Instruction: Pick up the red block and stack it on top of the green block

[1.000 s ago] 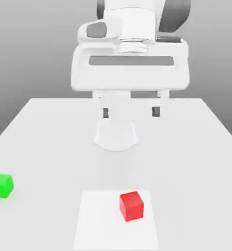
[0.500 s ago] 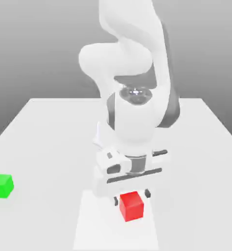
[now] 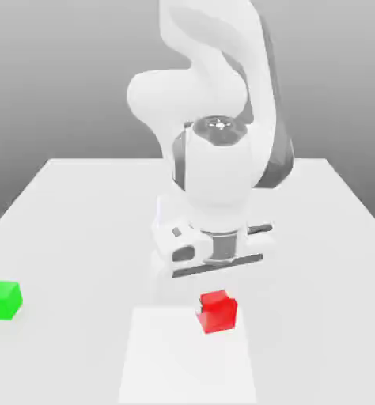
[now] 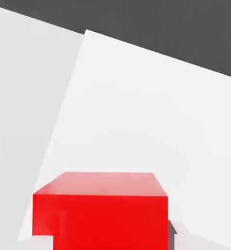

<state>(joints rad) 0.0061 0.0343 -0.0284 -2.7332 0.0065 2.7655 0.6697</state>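
Exterior view: the gripper (image 3: 214,286) is clamped on the red block (image 3: 218,312), which hangs tilted just above the white mat (image 3: 187,364) near the table's (image 3: 80,206) front edge; the green block (image 3: 2,300) sits well apart by that view's left edge

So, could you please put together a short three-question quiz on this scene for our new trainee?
1. True or false: the red block already sits on top of the green block.
2. Toward which side of the exterior view does the green block lie from the red block?
A) left B) right C) directly behind
3. Fill in: the hand is shut on the ____ block.

Key:
1. False; the two blocks are apart, the green one alone on the table.
2. A.
3. Red; the hand sits directly over it.
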